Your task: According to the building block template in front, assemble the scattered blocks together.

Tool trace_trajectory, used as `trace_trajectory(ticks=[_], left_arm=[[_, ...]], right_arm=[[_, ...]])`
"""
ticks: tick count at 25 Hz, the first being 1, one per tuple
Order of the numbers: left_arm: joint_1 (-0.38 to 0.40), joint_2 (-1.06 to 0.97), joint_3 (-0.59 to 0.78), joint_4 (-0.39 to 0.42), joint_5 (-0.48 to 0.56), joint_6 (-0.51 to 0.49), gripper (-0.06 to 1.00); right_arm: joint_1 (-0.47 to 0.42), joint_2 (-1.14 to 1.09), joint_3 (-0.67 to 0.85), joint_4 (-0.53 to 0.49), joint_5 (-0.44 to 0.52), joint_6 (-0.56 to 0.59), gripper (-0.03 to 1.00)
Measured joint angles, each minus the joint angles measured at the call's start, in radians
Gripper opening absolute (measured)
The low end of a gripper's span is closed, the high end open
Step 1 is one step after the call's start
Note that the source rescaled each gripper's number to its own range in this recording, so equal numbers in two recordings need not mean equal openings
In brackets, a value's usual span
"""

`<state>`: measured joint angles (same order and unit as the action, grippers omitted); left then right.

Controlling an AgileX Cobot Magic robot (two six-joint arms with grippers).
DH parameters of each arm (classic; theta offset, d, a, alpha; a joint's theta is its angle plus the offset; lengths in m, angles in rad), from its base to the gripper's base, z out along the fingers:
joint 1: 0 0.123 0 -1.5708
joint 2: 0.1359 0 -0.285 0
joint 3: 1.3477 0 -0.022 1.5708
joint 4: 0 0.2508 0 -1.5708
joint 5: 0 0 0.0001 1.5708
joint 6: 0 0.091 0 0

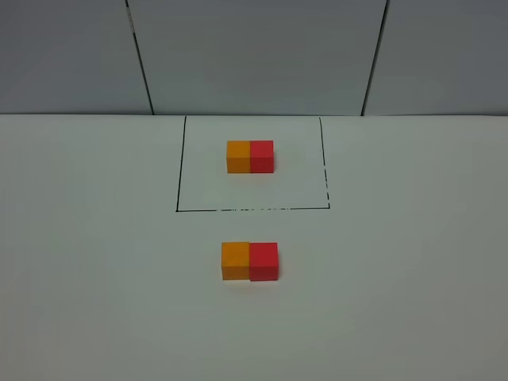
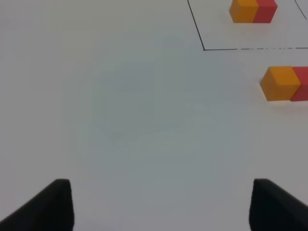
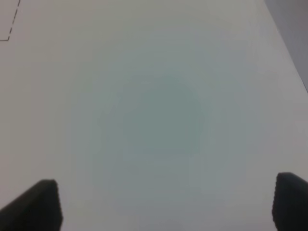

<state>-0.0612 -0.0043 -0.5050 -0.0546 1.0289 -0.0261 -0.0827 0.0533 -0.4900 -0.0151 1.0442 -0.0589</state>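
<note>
The building block template (image 1: pixel 250 156) is an orange-left, red-right pair inside a black-lined rectangle at the back middle of the white table. In front of the frame, the loose orange cube (image 1: pixel 235 260) and red cube (image 1: pixel 263 261) sit side by side, touching, orange on the left. Neither arm shows in the high view. The left wrist view shows the template (image 2: pixel 253 10), the orange cube (image 2: pixel 280 83) and an edge of the red cube (image 2: pixel 301 83), far beyond my open left gripper (image 2: pixel 161 204). My right gripper (image 3: pixel 166 204) stands open over bare table.
The white table (image 1: pixel 95 262) ends at a grey panelled wall (image 1: pixel 254 55) behind the frame. A corner of the black frame line (image 3: pixel 9 29) shows in the right wrist view, and the table's edge (image 3: pixel 286 48) runs along one side there.
</note>
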Motion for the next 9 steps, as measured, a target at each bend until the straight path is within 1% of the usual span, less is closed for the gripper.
trace_trajectory(ticks=[9], left_arm=[[0.000,0.000,0.000,0.000,0.000,0.000,0.84]], right_arm=[[0.000,0.000,0.000,0.000,0.000,0.000,0.76]])
